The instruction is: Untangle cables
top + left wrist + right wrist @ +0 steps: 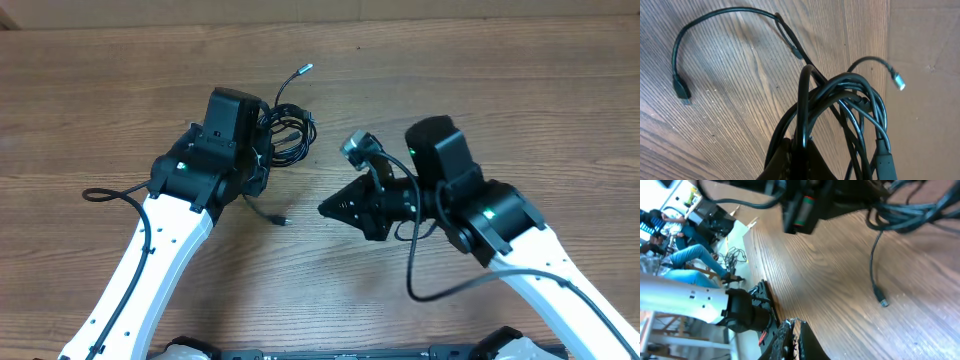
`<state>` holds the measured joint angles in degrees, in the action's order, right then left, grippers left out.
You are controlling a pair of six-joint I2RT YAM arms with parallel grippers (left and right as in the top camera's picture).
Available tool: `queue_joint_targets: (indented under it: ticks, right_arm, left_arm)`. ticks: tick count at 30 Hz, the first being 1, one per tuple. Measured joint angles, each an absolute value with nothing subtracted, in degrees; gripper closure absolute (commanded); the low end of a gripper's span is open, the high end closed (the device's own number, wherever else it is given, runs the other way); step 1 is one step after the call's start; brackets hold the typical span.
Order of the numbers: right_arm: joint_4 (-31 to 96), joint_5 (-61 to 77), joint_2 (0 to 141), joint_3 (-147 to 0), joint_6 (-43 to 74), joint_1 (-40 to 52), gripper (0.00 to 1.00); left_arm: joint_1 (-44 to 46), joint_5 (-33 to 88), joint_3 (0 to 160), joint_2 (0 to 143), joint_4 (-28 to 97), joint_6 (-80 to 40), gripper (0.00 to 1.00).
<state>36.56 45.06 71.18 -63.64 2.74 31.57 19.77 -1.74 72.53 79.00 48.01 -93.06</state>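
1. Above the wooden table (480,80), the cables (288,135) hang mostly as one coiled black bundle, with loops overlapping and crossing one another. Every place below is given from that bundle.
2. At the bundle's near-left edge, the left gripper (796,147) is clamped on the cables. In the left wrist view its dark fingers pinch a loop that stands up out of the coil.
3. On the bundle's far side, a silver-tipped plug (305,68) sticks out on a short curved stub, clear of the coil.
4. From the near side of the bundle a loose strand (730,12) arcs away over the wood. It ends in a small black plug (283,220) that hangs in the air, apart from the coil.
5. To the right of the bundle and nearer the robot, well apart from it, sits the right gripper (792,332). Its fingers are pressed together with nothing between them, and its tip points toward the small black plug without touching it.
6. Left of the bundle, beyond the left arm, a thicker black wire (105,193) fixed to that arm loops out over the table.
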Motion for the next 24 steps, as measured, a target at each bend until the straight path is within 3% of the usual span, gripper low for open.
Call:
queue_joint_targets:
  ticks: [2,10,16,24]
  right_arm:
    - [36.56,44.66,70.65,-63.64,1.85,31.57,0.73]
    - [30.83,37.89,71.94,-63.64,3.73,31.53,0.73]
    - [24.95,35.92,73.47,-63.64,10.57,31.53,0.68]
    - [23.53,31.09,74.3,-63.64,25.5,31.53,0.69]
  left_arm:
    - [19.77,-1.72,72.53,79.0,47.86,-92.53,0.96]
    - [19.77,-0.23,72.53,79.0,44.34,-74.28,0.96]
    - [20.27,0.69,72.53,79.0,43.88,-60.6,0.96]
    - [22.79,0.93,72.53,79.0,42.39,-54.37,0.96]
